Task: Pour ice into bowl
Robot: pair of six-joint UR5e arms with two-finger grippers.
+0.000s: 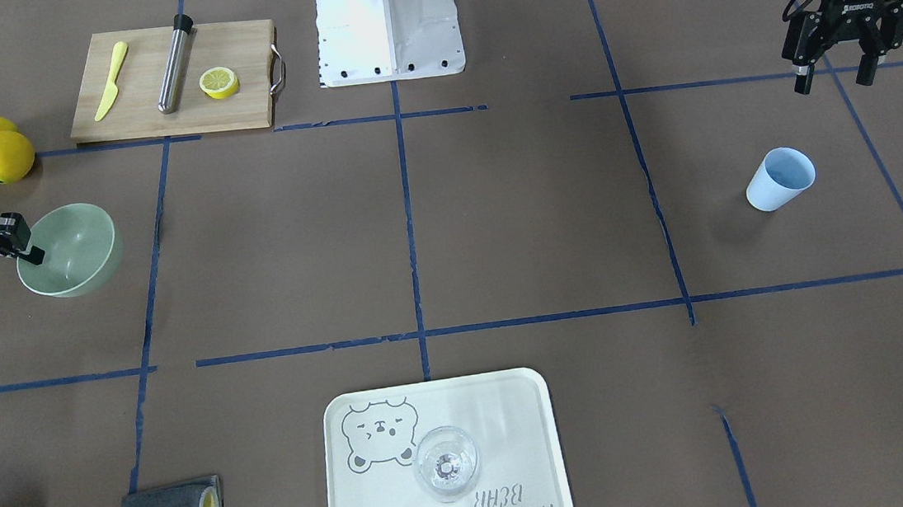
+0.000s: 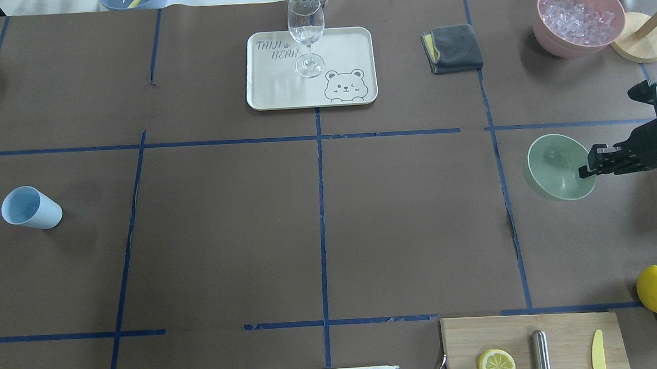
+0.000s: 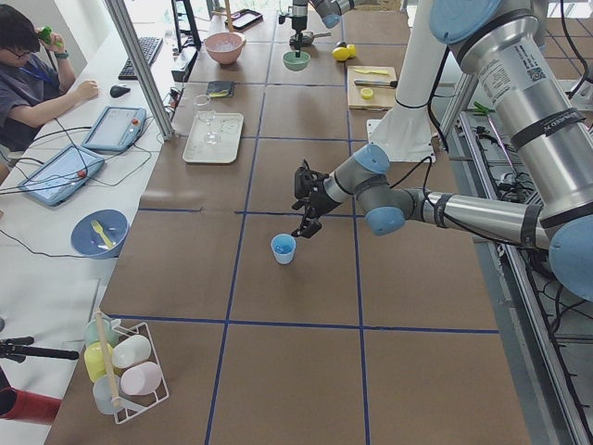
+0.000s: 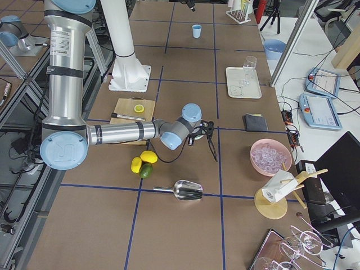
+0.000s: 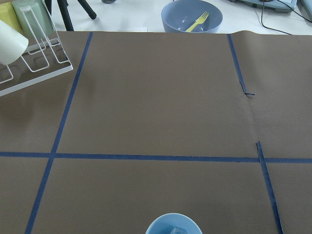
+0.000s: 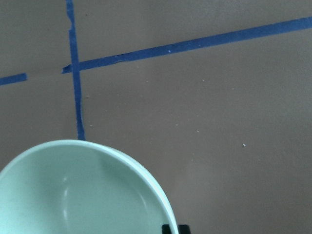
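Ice (image 5: 174,230) shows only in the left wrist view: one clear cube, possibly more, at the bottom of the blue cup (image 1: 767,192). The front and overhead views show the cup's inside but do not resolve the cubes. The cup stands on the robot's left side of the table, upright in the left-side view.

Bowl (image 1: 90,282), mint green with no ice visible inside, sits on the robot's right side, well apart from the cup. The right gripper (image 1: 31,254) is clamped on its rim at the side toward the arm. The front view shows one finger inside the rim. The right wrist view shows a dark fingertip on each side of it.

Left gripper (image 1: 834,82) hangs above the table near the cup with its fingers spread and nothing between them. The overhead view catches only a sliver of it at the edge.

Beyond the bowl stands a pink container (image 2: 557,46) of whitish ice. Two lemons (image 1: 7,155) lie on the bowl's other side. The cutting board (image 1: 149,121) carries a lemon half (image 1: 219,83). A wine glass (image 2: 305,34) stands on the tray (image 2: 279,94). A metal scoop (image 4: 185,190) appears only in the right-side view.
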